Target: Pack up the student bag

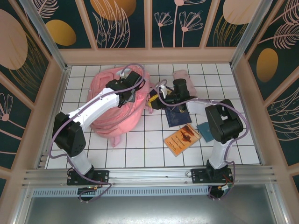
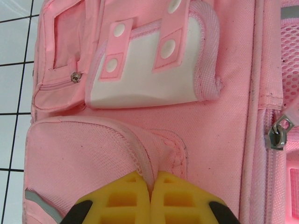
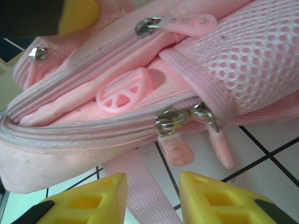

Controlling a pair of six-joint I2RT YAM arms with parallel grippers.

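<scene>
We find the student bag (image 1: 125, 120), a large soft pink fabric backpack, lying on the white tiled table (image 1: 140, 151) towards the back left, its front face up. The left gripper (image 2: 150, 179) sits on top of it. Its yellow fingers (image 2: 121, 198) are pressed together on a raised fold of the lower front pocket (image 2: 88, 156), so the jaws are closed and pinching the bag's fabric. Above that pocket is a white flap with pink snap tabs (image 2: 145, 77).

The right gripper (image 3: 153, 179) is at the bag's right side, well above the tiles. Its jaws stand apart with nothing clamped (a pink woven strap (image 3: 133, 170) runs across the gap, but we cannot tell if either finger touches it). Just beyond the fingertips hang two metal zip sliders with pink rubber pulls (image 3: 176, 150), under a pink mesh side pocket (image 3: 252, 51).

To the right of the bag lie a dark blue booklet (image 1: 177, 117), an orange book (image 1: 182, 139) nearer the arms and a teal flat item (image 1: 204, 129) beside the right arm.
</scene>
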